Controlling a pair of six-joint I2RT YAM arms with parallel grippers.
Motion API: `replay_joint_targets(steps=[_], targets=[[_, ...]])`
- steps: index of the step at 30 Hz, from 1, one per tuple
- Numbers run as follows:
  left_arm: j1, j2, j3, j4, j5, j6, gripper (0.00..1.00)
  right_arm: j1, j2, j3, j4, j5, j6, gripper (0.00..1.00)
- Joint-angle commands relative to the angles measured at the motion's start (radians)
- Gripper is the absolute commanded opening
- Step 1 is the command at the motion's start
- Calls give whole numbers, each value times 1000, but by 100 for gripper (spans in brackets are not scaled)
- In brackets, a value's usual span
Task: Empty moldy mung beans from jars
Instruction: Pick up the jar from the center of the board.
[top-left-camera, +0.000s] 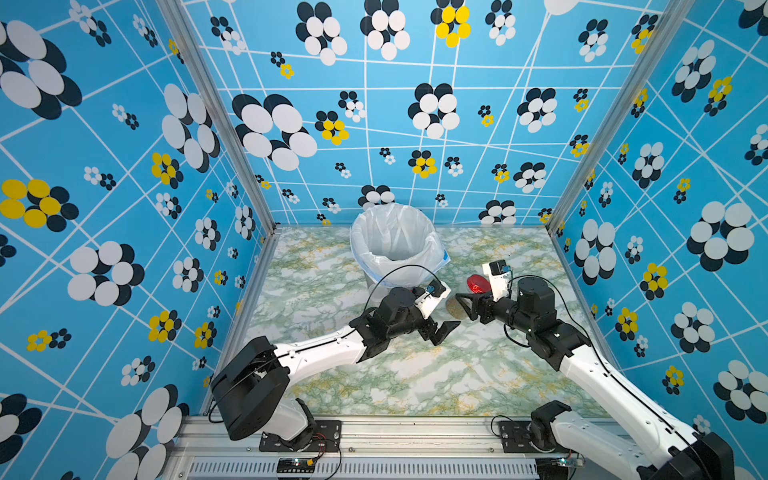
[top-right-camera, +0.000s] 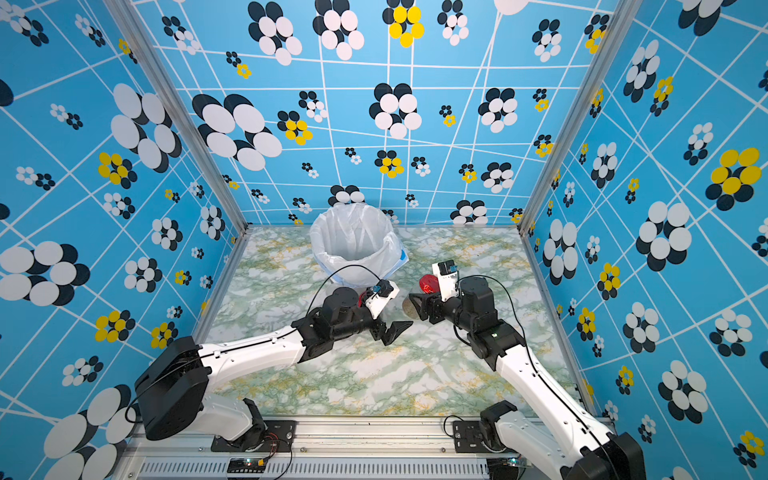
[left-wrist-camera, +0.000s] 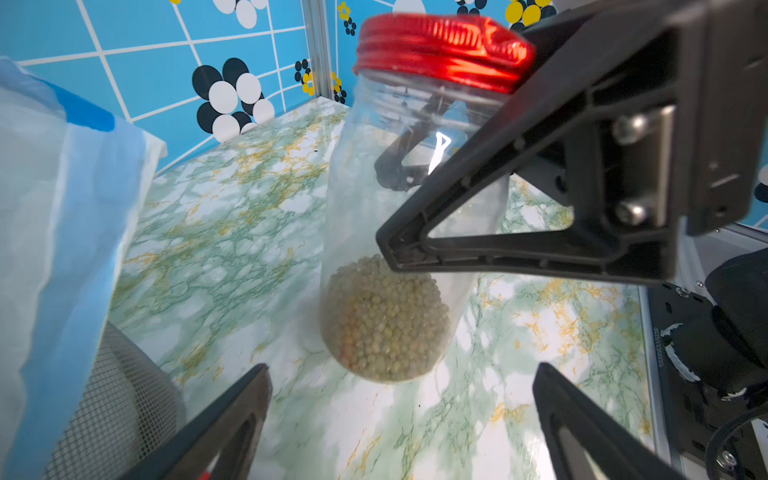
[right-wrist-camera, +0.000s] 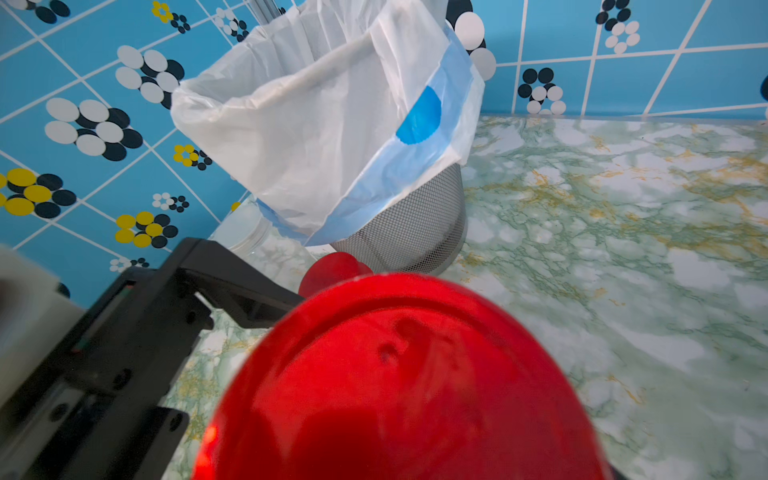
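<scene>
The right gripper (left-wrist-camera: 388, 208) is clamped around a tilted jar (left-wrist-camera: 415, 137) just below its red lid (left-wrist-camera: 440, 50); the left wrist view shows this plainly, while both top views hide most of the glass. Mung beans (left-wrist-camera: 386, 324) fill its base. The left gripper (left-wrist-camera: 399, 395) gapes wide, empty, near that base. Only the right wrist view shows a second red lid (right-wrist-camera: 332, 266) and a whitish-lidded jar (right-wrist-camera: 245, 226) beside the bucket (right-wrist-camera: 411, 224).

You have a mesh bin (right-wrist-camera: 415, 224) near the back of the marbled table (top-left-camera: 415, 374), lined with a white bag (top-left-camera: 395, 237) bearing a blue patch (right-wrist-camera: 419, 112). Blue flowered walls (top-left-camera: 374, 104) stand on three sides.
</scene>
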Motion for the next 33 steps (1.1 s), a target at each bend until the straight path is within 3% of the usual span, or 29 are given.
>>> replay_joint_targets(steps=[1, 13, 20, 27, 29, 33], targets=[[12, 49, 71, 19, 56, 14, 100, 7, -30, 52, -63, -52, 32, 66], [21, 151, 137, 117, 111, -18, 99, 7, -81, 75, -59, -122, 89, 66], [29, 189, 161, 137, 139, -48, 98, 6, -76, 62, -50, -99, 105, 65], [55, 222, 161, 210, 205, -126, 81, 7, -76, 54, -21, -115, 120, 65], [56, 231, 178, 181, 198, -120, 70, 7, -71, 57, -26, -117, 118, 65], [58, 232, 192, 155, 204, -118, 58, 7, -71, 56, -39, -110, 113, 68]])
